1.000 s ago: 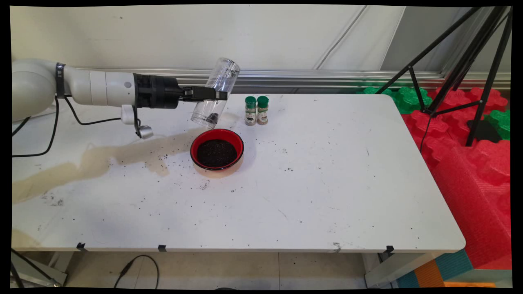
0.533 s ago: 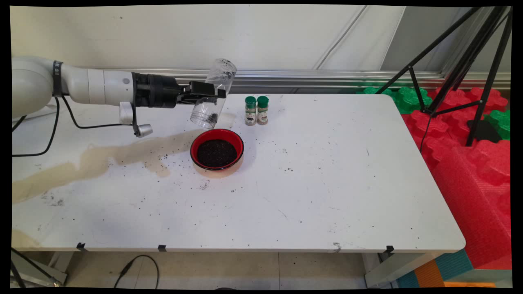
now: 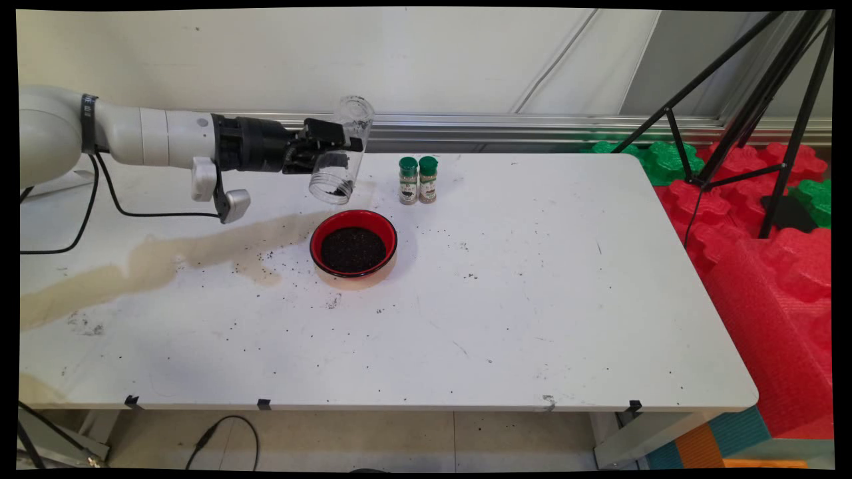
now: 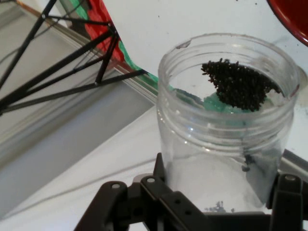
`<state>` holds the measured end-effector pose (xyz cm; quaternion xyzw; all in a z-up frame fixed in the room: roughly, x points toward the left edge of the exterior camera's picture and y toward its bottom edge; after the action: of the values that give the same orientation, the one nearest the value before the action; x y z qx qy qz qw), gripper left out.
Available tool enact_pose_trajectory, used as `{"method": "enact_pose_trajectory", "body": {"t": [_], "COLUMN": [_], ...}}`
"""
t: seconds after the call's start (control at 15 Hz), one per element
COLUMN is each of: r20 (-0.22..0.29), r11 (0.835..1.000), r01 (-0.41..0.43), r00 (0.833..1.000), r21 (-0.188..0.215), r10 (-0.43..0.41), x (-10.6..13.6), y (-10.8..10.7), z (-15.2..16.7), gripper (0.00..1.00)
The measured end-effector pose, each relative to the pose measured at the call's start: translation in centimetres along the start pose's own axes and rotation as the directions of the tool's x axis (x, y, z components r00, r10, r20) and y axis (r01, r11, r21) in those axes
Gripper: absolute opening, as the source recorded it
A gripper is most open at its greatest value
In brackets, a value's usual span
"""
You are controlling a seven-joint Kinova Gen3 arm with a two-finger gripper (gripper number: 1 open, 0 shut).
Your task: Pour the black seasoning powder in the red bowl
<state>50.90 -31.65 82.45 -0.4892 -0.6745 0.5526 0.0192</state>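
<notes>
Clear jar [image 3: 341, 150] clamped in gripper [image 3: 331, 142], tilted mouth-down, dark grains [image 4: 239, 85] near rim; red bowl [image 3: 353, 243] at its 6 o'clock; two spice bottles [image 3: 418, 179] at 3 o'clock.

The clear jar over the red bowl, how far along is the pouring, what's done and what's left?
Done: the red bowl already holds a layer of dark seeds. In hand: the gripper grips the clear jar, tilted mouth-down above the bowl's far rim. Left: a small clump of seeds sits near the jar's mouth. The two green-capped spice bottles stand capped beside the bowl.
</notes>
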Motion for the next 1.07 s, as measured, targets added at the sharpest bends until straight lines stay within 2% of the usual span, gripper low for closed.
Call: {"method": "enact_pose_trajectory", "body": {"t": [0.27,0.53,0.67,0.93,1.07], "r20": [0.01,0.017,0.019,0.022,0.025], "r11": [0.992,0.966,0.947,0.893,0.849], "r01": [0.126,0.258,0.322,0.449,0.527], "r00": [0.992,0.966,0.947,0.894,0.85], "r21": [-0.008,-0.012,-0.016,-0.028,-0.036], "r10": [-0.126,-0.258,-0.321,-0.449,-0.526], "x": [-0.2,-0.4,-0.4,-0.5,-0.5], "y": [-0.4,-0.7,-0.8,-0.9,-1.0], "z": [-0.4,-0.9,-1.1,-1.4,-1.6], "gripper": [0.0,0.0,0.0,0.0,0.0]}}
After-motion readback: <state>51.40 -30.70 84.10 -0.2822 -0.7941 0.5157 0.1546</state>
